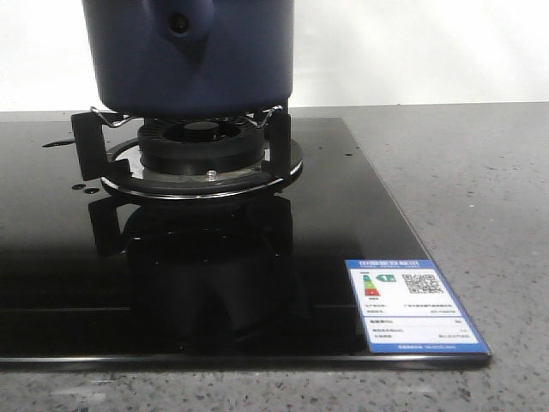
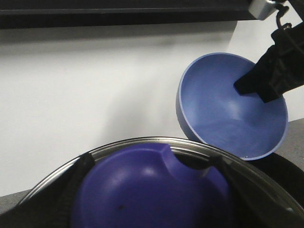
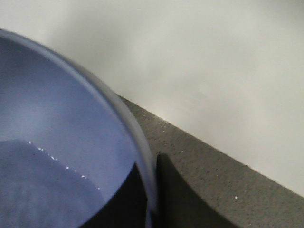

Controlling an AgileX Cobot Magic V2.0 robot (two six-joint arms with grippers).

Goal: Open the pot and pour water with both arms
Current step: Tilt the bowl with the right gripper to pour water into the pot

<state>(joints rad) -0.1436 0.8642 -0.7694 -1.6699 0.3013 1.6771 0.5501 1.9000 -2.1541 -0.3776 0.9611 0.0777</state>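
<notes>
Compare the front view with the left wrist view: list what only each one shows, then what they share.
Only the front view shows the black glass hob, its burner with wire pot stand, and the blue-edged energy label.

Only the left wrist view shows the pale periwinkle-blue bowl, tilted and gripped at its rim by the right gripper, plus a glass-rimmed lid with a blue knob.

Both show the white wall and the speckled grey countertop; the large dark navy-blue pot is clear only in front.

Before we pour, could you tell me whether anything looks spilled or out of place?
A few wet-looking spots lie on the cooktop left of the burner, like splashed water. The pot sits level.
</notes>
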